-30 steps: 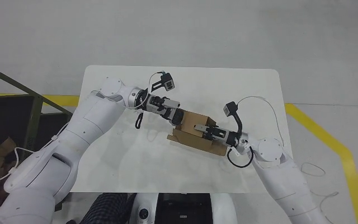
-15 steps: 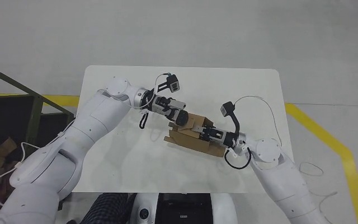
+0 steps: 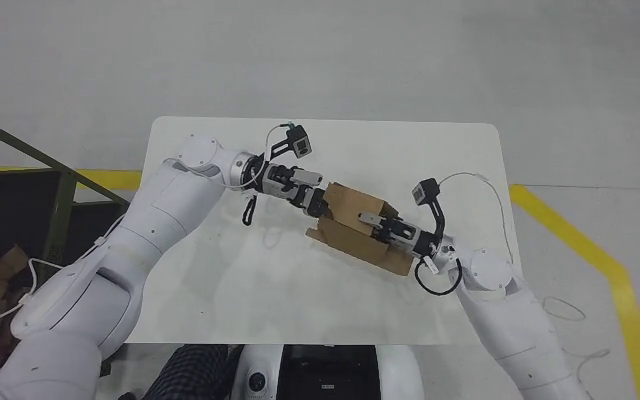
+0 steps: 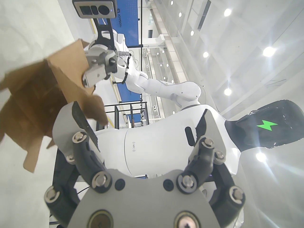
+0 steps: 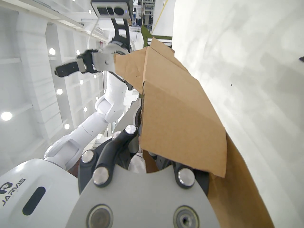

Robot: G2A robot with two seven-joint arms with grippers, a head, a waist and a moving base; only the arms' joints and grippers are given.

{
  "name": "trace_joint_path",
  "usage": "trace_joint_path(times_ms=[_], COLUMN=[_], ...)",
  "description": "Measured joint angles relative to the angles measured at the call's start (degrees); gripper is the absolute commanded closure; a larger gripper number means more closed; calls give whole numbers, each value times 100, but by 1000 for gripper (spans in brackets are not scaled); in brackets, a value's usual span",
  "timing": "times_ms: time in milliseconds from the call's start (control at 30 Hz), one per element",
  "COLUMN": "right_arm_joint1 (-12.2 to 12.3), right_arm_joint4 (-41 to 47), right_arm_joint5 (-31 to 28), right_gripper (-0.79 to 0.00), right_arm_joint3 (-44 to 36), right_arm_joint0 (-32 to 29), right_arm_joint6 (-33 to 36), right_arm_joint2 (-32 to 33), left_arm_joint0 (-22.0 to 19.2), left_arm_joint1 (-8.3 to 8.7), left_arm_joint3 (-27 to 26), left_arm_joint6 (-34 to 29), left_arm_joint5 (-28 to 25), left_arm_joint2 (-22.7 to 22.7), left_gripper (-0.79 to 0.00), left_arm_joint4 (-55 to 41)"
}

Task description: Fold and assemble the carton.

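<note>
The brown carton (image 3: 355,225) sits half opened and tilted in the middle of the white table (image 3: 230,290), with loose flaps at its near end. My right gripper (image 3: 386,224) holds it from the right side, shut on one wall panel (image 5: 180,119). In the left wrist view that same gripper (image 4: 95,73) pinches the far edge of the box (image 4: 35,96). My left gripper (image 4: 140,124) is at the carton's left end, open wide, with one finger (image 4: 79,117) against a flap. From the right wrist view, the left gripper's other black finger (image 5: 67,69) sticks out beside the cardboard.
Bare tabletop lies all around the carton. A thin cable (image 3: 480,195) loops from the right arm over the table's right side. A dark metal frame (image 3: 40,200) stands off the table's left edge, beside a yellow floor line (image 3: 570,235).
The right arm has barely moved, tilting the carton more open. The left gripper has stayed almost still at the box's end.
</note>
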Motion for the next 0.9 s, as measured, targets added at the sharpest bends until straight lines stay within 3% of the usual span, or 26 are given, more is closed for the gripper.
trace_joint_path(times_ms=[400,900], right_arm_joint1=[-76,-196], right_arm_joint4=[487,808], right_arm_joint5=[19,-27], right_gripper=[0,0], right_arm_joint3=[27,-401], right_arm_joint0=[151,119], right_arm_joint6=[-867,-928], right_arm_joint2=[136,-243], left_arm_joint0=[399,144], left_arm_joint1=[142,-99], left_arm_joint3=[-513,9], left_arm_joint6=[0,0], left_arm_joint5=[1,1], left_arm_joint2=[-61,421], left_gripper=[-785,-785], left_arm_joint4=[104,-78])
